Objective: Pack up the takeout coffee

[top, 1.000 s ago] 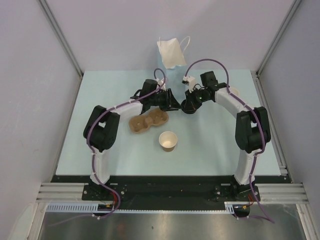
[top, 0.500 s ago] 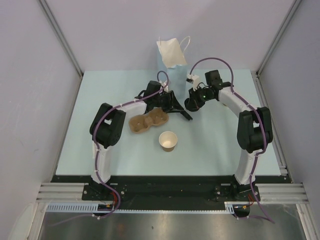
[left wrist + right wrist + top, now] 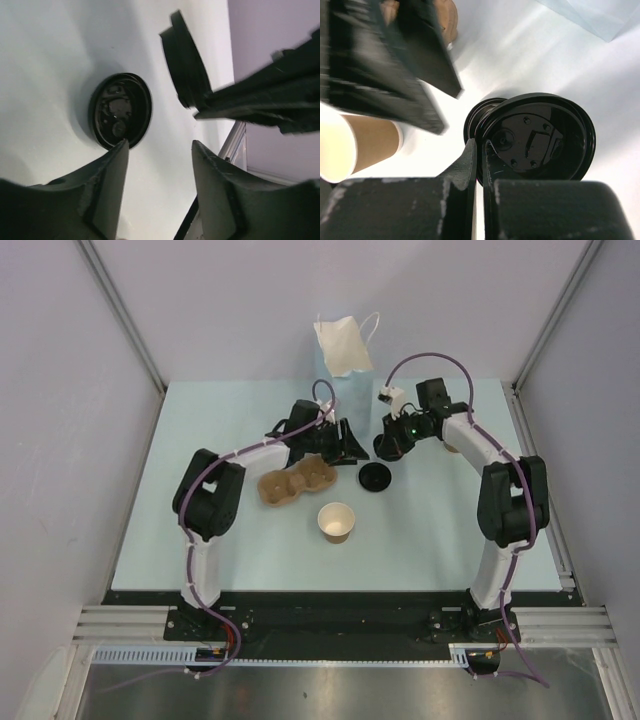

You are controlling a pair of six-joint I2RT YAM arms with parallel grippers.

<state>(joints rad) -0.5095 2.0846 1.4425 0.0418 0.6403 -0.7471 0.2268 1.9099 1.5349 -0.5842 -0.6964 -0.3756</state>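
Note:
The takeout coffee's tan paper cup (image 3: 336, 522) stands open and upright on the table, also at the left edge of the right wrist view as the cup (image 3: 350, 145). One black lid (image 3: 374, 477) lies flat on the table, just beyond my left gripper (image 3: 159, 150), whose jaws stand open and empty. My right gripper (image 3: 480, 147) is shut on the rim of a second black lid (image 3: 540, 137) and holds it above the table; in the left wrist view that held lid (image 3: 185, 60) hangs edge-on. From above, the left gripper (image 3: 350, 445) and right gripper (image 3: 388, 448) are close together.
A brown pulp two-cup carrier (image 3: 297, 483) lies left of the loose lid, under the left arm's wrist. A tall light-blue paper bag (image 3: 345, 370) with white handles stands at the back centre. White walls close in the table on three sides.
My left gripper opened and let go of a black lid, which now lies on the table. The two grippers stayed close together, and the right one kept hold of its own lid.

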